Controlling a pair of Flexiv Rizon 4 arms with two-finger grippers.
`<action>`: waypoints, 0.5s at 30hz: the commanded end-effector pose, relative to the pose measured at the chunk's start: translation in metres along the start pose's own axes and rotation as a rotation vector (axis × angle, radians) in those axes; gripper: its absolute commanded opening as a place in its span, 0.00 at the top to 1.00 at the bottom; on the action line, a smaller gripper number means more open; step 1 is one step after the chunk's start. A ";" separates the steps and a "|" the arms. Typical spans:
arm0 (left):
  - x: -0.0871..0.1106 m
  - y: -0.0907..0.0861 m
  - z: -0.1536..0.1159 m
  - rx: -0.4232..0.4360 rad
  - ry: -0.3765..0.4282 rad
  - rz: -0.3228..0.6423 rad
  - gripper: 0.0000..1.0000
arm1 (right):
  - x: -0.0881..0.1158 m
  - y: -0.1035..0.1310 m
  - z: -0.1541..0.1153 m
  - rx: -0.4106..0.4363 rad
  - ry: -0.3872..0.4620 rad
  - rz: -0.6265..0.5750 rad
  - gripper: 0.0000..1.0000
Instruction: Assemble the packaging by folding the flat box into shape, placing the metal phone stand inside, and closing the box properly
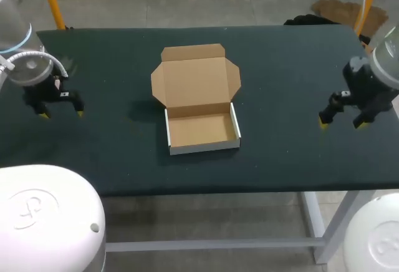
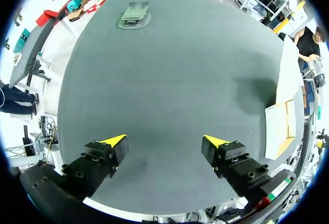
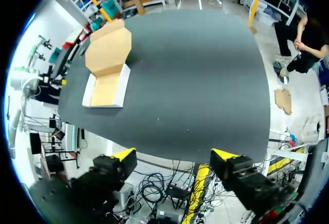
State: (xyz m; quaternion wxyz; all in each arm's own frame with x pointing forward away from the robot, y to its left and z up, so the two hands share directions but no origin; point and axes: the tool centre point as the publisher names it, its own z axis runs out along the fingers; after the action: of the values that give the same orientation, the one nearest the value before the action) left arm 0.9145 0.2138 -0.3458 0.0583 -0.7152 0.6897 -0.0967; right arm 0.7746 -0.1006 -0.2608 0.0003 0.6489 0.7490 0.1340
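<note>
Left gripper [image 1: 61, 113]: open, fingers spread wide, nothing between them. It hangs low over the left part of the table [image 1: 280, 66], yellow tips pointing down. In my left wrist view the gripper [image 2: 164, 142] has only bare dark tabletop between its tips.

Right gripper [image 1: 340, 123]: open likewise, holding nothing, well above the right end of the table. In my right wrist view the gripper [image 3: 175, 155] has its fingers wide apart, with the table's edge just ahead of them.

Box [image 1: 202, 131]: stands at the middle of the table, well apart from both grippers. Its tray is folded up, with walls upright, white outside and brown inside, and a bare cardboard floor. The lid [image 1: 195, 82] stands open and tilted back behind the tray, joined to the tray's rear wall, with its side flaps and tuck flap spread out. The right wrist view shows the box [image 3: 105, 70] in the same state, far ahead of my right fingers and off to one side.

Phone stand [image 2: 134, 16]: a grey-green metal piece lying on the tabletop, far ahead of my left gripper near the table's edge and well apart from the box [image 2: 280, 126]. I cannot tell whether it is folded
</note>
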 end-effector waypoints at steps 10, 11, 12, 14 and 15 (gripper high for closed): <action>-0.022 -0.041 0.030 -0.044 0.003 0.018 0.00 | 0.001 0.000 -0.002 0.004 -0.003 0.001 0.00; -0.023 -0.044 0.031 -0.044 0.002 0.021 0.00 | 0.001 0.000 -0.002 0.004 -0.003 0.001 0.00; -0.024 -0.046 0.032 -0.043 -0.001 0.024 0.00 | 0.001 0.000 -0.002 0.004 -0.003 0.001 0.00; -0.025 -0.050 0.034 -0.043 -0.002 0.026 0.00 | 0.001 0.000 -0.002 0.004 -0.003 0.001 0.00; -0.027 -0.052 0.035 -0.042 -0.003 0.028 0.00 | 0.001 0.000 -0.002 0.004 -0.003 0.001 0.00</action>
State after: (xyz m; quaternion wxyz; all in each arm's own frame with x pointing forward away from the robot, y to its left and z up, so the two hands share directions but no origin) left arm 0.9632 0.2399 -0.3664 0.0531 -0.7061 0.7004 -0.0891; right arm 0.7741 -0.1007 -0.2597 0.0001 0.6488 0.7490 0.1339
